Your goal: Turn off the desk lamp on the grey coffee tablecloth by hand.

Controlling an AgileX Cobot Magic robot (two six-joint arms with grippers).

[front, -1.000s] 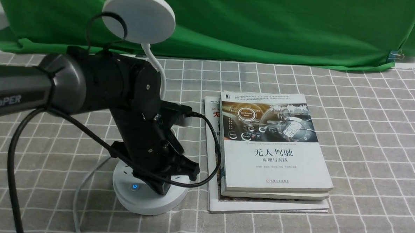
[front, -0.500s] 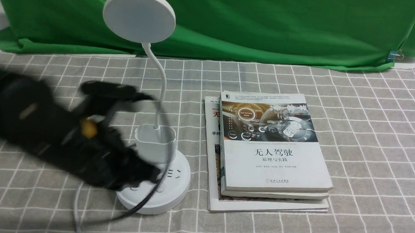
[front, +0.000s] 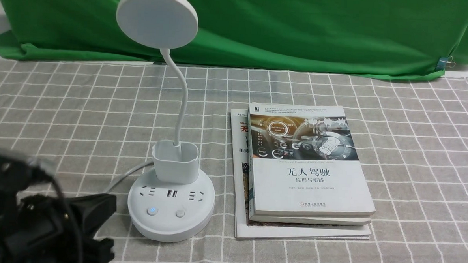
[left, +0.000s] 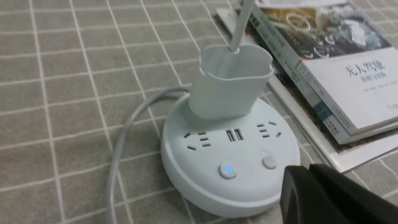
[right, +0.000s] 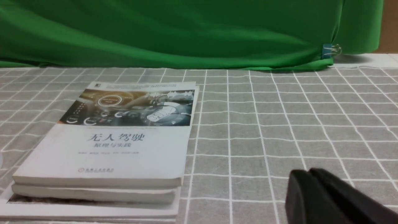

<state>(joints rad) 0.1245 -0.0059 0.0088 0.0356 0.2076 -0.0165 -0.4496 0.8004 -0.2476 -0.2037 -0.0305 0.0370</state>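
Observation:
The white desk lamp [front: 171, 213] stands on the grey coffee tablecloth [front: 414, 155], left of centre. Its disc head [front: 157, 17] is up on the gooseneck and the cup holder [front: 175, 166] sits on the round base. The left button [front: 151, 211] glows blue; the second button [front: 180, 213] is plain. My left gripper [front: 110, 207], the hand, is low at the front left, just left of the base and apart from it. In the left wrist view the lamp [left: 230, 152] is close ahead and the left gripper [left: 309, 169] is shut and empty. My right gripper [right: 309, 171] is shut and empty above the cloth.
A stack of books [front: 307, 170] lies right of the lamp, almost touching its base; it also shows in the right wrist view [right: 118, 140]. The lamp's grey cord [front: 125, 178] runs off to the front left. A green backdrop cloth [front: 301, 27] hangs behind.
My left arm has pulled back from over the lamp base to the lower left corner. The base and both buttons, partly hidden before, now show in full. The lamp and books have not moved.

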